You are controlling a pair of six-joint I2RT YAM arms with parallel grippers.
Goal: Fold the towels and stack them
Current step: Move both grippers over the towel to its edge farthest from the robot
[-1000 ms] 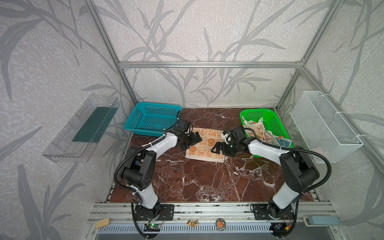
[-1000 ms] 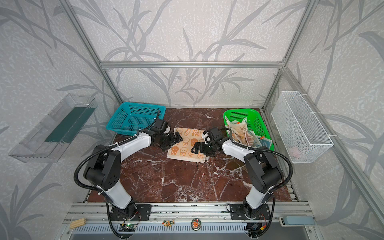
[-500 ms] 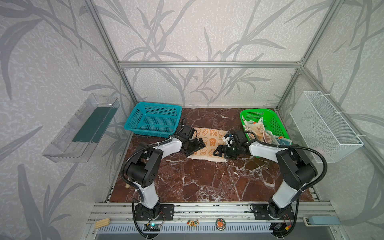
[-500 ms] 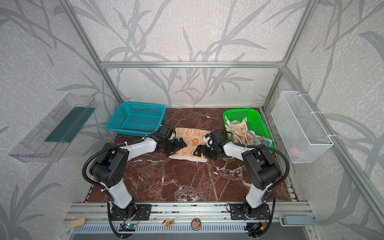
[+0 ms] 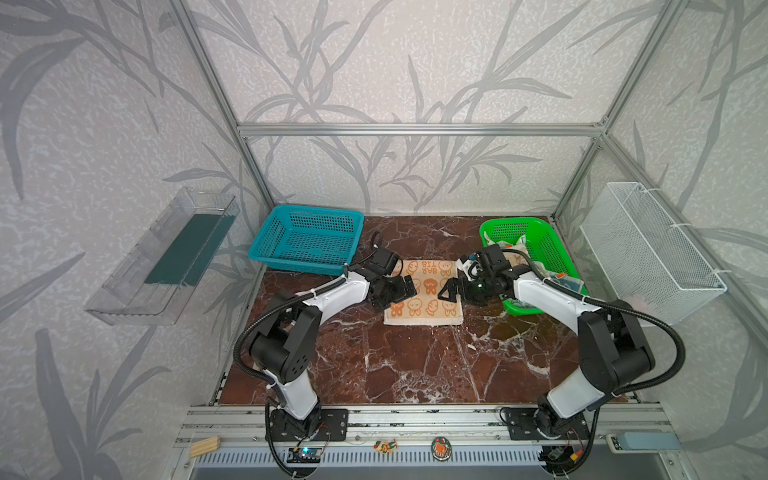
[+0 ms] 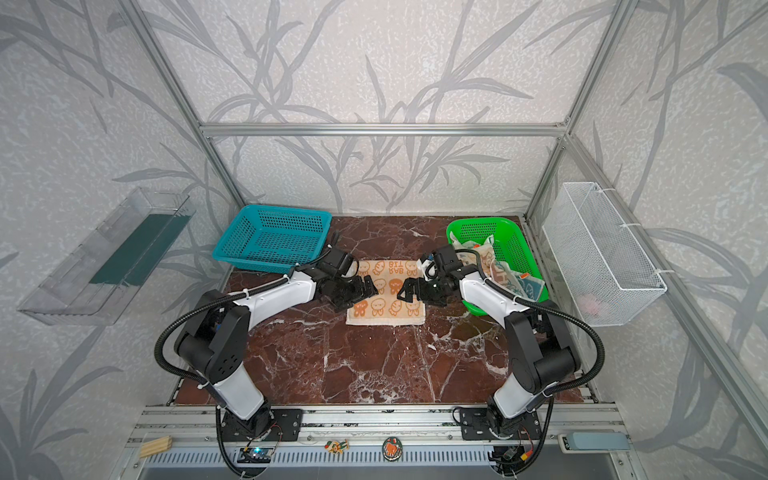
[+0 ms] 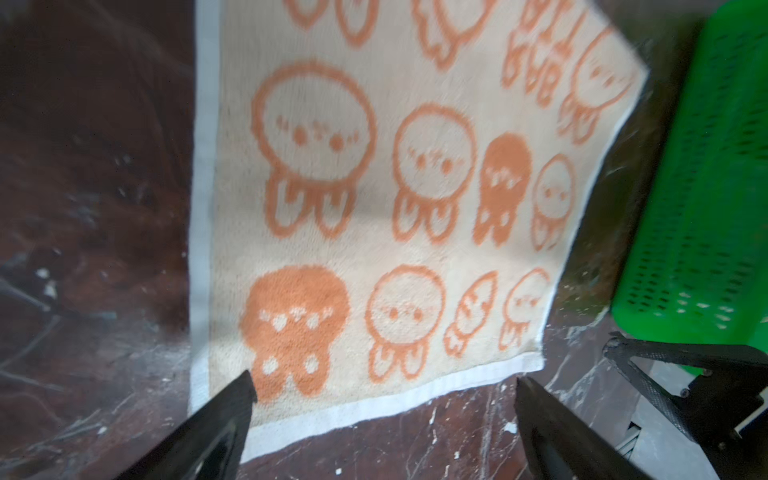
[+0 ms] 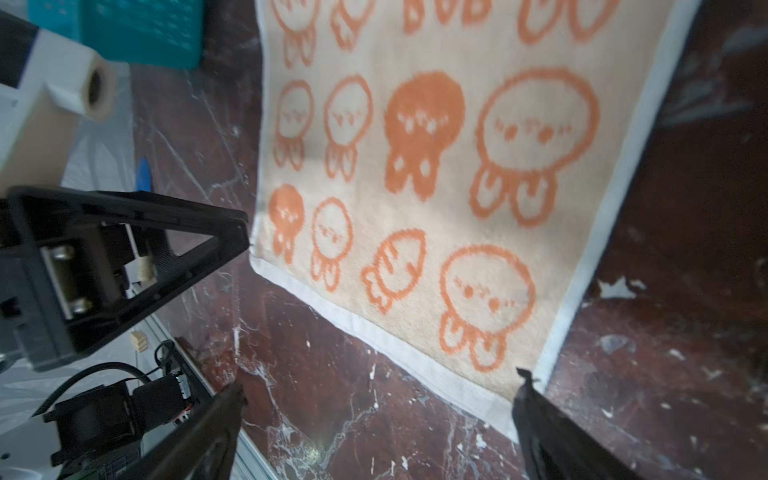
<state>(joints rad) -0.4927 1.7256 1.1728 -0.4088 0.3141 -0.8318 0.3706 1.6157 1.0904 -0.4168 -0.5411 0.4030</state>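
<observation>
- Fingers of the left gripper stand spread wide and grip nothing, their tips at the white hem of the cream terry towel with orange bunnies.
- Right gripper fingers are likewise released, straddling that towel's other near corner.
- The towel lies flat on the brown marble tabletop, between both finger pairs.
- Behind the right fingers, a green plastic mesh basket holds crumpled patterned towels.
- Behind the left fingers sits a teal plastic mesh basket.
</observation>
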